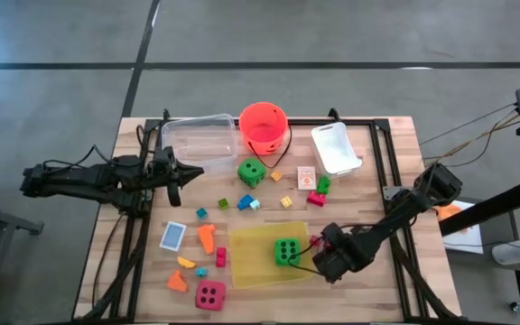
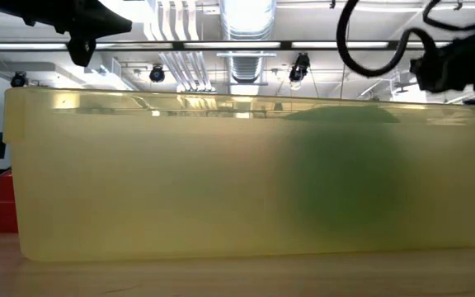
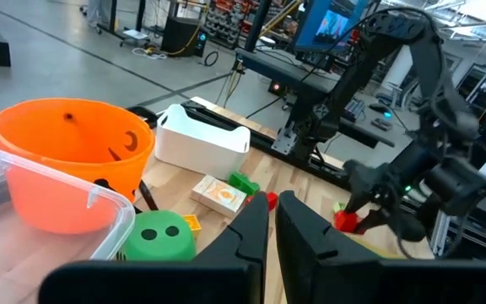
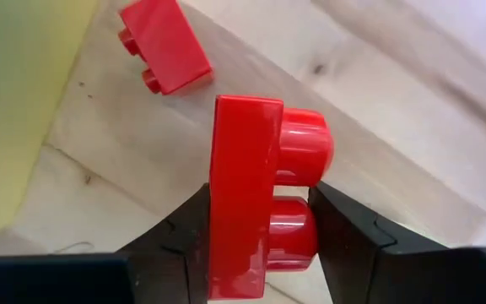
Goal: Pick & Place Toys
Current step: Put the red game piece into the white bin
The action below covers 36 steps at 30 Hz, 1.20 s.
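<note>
High view: the right gripper [image 1: 325,259] is at the 3 o'clock edge of the yellow tray [image 1: 246,262], where a green die [image 1: 287,252] lies. The left gripper [image 1: 188,171] waits near the clear box [image 1: 197,135], fingers together.

Low view: the tray wall and a green blur behind it show.

Left wrist view: the right gripper carries something red.

Right wrist view: the fingers [image 4: 184,245] are clamped on a red brick [image 4: 256,198], with its studs against one finger. I judge the hold uneven, so lift slowly and vertically, away from the second red brick [image 4: 163,46] on the table [image 4: 412,152].
</note>
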Each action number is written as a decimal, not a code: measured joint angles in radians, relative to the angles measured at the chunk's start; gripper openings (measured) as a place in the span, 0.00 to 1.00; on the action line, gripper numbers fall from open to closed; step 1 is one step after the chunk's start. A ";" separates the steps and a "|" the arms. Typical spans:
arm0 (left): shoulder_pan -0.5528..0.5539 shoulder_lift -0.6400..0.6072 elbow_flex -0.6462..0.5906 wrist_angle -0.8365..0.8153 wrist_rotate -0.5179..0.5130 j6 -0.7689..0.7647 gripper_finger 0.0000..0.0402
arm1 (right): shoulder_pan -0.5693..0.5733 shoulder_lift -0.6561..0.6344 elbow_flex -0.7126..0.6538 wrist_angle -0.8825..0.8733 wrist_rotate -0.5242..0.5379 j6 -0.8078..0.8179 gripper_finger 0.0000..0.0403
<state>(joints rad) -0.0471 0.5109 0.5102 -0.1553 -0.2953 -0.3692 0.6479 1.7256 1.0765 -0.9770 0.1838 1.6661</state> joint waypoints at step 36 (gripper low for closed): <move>0.001 0.372 0.131 0.094 0.017 -0.066 0.19 | -0.332 -0.079 0.445 -0.479 0.664 -0.472 0.38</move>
<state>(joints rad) -0.0460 0.8827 0.6415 -0.0611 -0.2785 -0.4351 0.3162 1.6469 1.5219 -1.4559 0.8482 1.1941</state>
